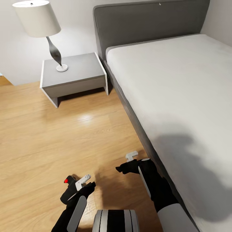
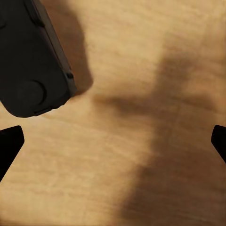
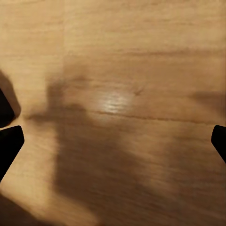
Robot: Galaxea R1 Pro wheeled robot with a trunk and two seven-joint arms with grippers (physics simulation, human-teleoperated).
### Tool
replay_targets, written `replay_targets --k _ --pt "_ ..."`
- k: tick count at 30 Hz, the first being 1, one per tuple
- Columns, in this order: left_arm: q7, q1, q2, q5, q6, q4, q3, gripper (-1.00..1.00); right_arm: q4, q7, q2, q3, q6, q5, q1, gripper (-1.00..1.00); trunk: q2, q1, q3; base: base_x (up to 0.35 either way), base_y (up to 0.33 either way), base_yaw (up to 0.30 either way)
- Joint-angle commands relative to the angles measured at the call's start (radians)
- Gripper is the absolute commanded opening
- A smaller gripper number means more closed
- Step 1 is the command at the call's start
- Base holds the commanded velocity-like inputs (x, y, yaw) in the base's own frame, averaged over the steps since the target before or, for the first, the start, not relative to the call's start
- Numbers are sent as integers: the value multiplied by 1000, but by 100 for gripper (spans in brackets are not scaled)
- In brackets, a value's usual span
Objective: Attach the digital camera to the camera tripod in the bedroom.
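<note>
Two grippers hang low over a light wood plank floor (image 1: 48, 135), both with jaws spread wide. In the left wrist view the left gripper (image 2: 113, 139) shows a dark fingertip at either edge of the picture with only bare planks and shadow between them; the right gripper (image 3: 113, 139) reads the same in its own wrist view, released and grasping nothing.

From the head view, the digital camera (image 1: 68, 187) sits just beside the left gripper (image 1: 84, 180), touching or nearly touching it; whether it rests on the floor cannot be told. It is a small black boxy body with a red round spot on its top corner. In the left wrist view it appears as a black rounded-corner block (image 2: 33, 61) outside the fingers.

Further out, the right gripper (image 1: 129, 162) hovers close to the grey frame of a bed (image 1: 135, 122) with a white mattress and grey upholstered headboard. Beyond, against the white wall, stands a grey nightstand (image 1: 75, 75) carrying a lamp (image 1: 40, 22) with a white shade.
</note>
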Motion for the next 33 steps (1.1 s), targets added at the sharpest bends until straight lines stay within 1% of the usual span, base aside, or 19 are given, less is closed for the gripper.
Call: replay_targets --k 1,28,33 --pt "8 0 0 8 2 -2 -2 100 -1 8 0 0 3 10 0 100 0 0 -1 6 0 0" --pt "17 0 -1 11 2 5 -1 100 9 8 0 -1 4 10 0 100 0 0 -1 1 0 0" --pt "19 0 -1 22 2 10 1 100 10 8 0 0 3 11 0 100 0 0 -1 0 0 0"
